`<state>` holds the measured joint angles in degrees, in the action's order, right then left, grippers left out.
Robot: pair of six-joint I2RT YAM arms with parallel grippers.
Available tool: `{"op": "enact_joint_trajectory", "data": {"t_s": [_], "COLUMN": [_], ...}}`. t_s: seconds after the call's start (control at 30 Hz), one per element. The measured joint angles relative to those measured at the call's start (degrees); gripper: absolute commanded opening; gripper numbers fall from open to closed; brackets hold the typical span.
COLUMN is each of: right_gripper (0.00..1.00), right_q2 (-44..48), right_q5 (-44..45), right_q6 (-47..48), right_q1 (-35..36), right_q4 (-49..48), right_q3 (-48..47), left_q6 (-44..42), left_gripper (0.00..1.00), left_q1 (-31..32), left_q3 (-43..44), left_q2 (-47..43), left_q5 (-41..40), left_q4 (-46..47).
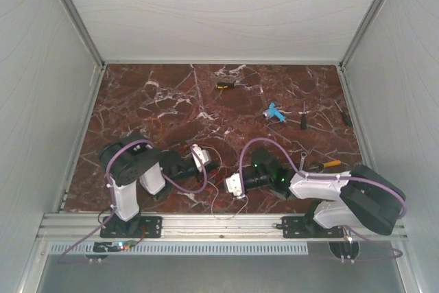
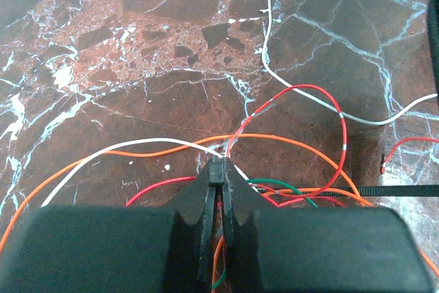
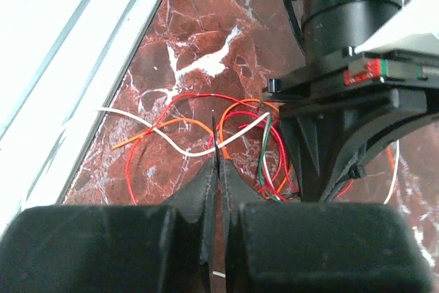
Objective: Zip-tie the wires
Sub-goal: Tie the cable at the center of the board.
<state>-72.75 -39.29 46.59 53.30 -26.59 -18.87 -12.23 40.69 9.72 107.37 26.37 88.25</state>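
Observation:
The wires (image 2: 295, 101) are thin red, white, orange and green strands lying in loose loops on the marble table; they also show in the right wrist view (image 3: 199, 145) and faintly in the top view (image 1: 221, 204). My left gripper (image 2: 218, 171) is shut on a small black block, the head of a black zip tie, whose strap (image 2: 405, 189) runs off to the right. My right gripper (image 3: 217, 159) is shut on a thin black strip, the zip tie's tail (image 3: 215, 135), which sticks up past its tips. In the top view the left gripper (image 1: 212, 167) and right gripper (image 1: 227, 180) meet near the front edge.
A blue tool (image 1: 275, 113), screwdrivers (image 1: 302, 116), a yellow-handled tool (image 1: 225, 85) and an orange-handled tool (image 1: 324, 165) lie further back and right. The left arm's body (image 3: 343, 101) looms right of my right gripper. An aluminium rail (image 1: 219, 224) runs along the near edge.

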Motion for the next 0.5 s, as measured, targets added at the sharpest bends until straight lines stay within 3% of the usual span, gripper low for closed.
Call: {"op": "enact_joint_trajectory", "data": {"t_s": [0.5], "right_gripper": [0.00], "right_q2": [-10.9], "right_q5": [-10.0], "right_q6": [-23.7], "right_q1": [-8.9], "right_q4": [-0.1], "right_q3": [-11.9], "left_q6": [-3.3], "left_gripper": [0.00], "left_q1": [0.5], "left_q3": [-1.0], "left_q2": [-0.7], "left_q5": [-1.7], "left_q4": [0.3]}}
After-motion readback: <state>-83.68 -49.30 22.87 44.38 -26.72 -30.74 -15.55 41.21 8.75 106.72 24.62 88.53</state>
